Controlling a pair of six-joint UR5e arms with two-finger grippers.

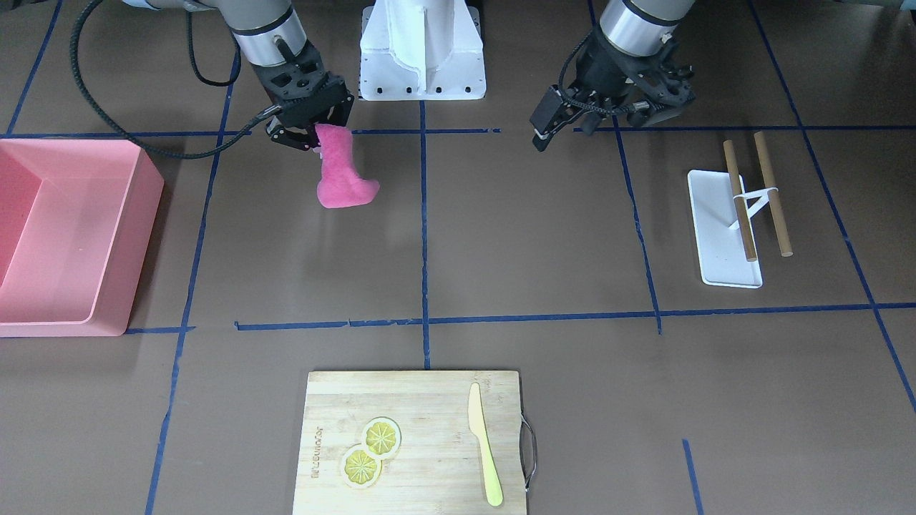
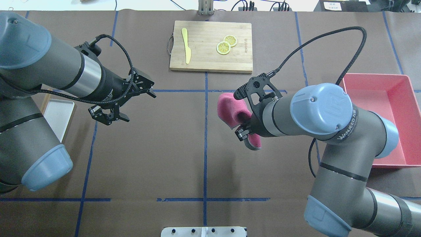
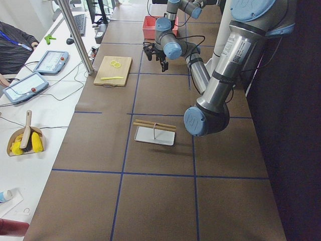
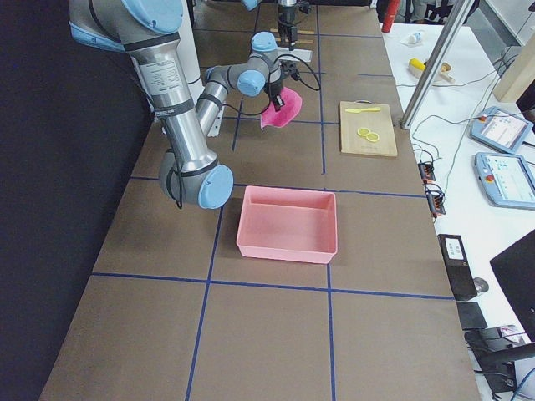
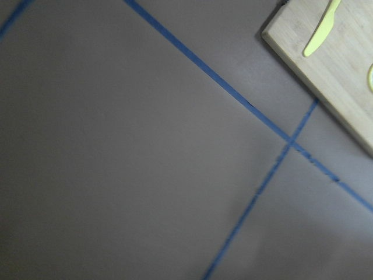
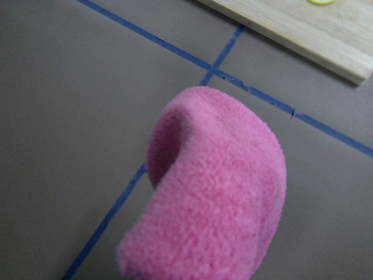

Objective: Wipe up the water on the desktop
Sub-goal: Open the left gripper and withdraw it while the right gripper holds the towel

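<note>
The brown desktop [image 1: 529,236] with blue tape lines shows no visible water. My right gripper [image 1: 313,136] is shut on the top of a pink fleece cloth [image 1: 342,179]. The cloth hangs down and its bent lower end is clear of the desktop, just right of the centre tape line in the overhead view [image 2: 230,107]. It takes up the middle of the right wrist view [image 6: 221,198]. My left gripper [image 2: 139,107] is open and empty, hovering over bare desktop [image 2: 148,158] well apart from the cloth. The left wrist view shows desktop, tape and a corner of the cutting board with the yellow knife.
A pink bin [image 1: 136,214] stands on the robot's right side. A bamboo cutting board [image 1: 429,408] with two lemon slices and a yellow knife lies at the far edge. A white tray [image 1: 719,250] with two wooden sticks lies on the robot's left.
</note>
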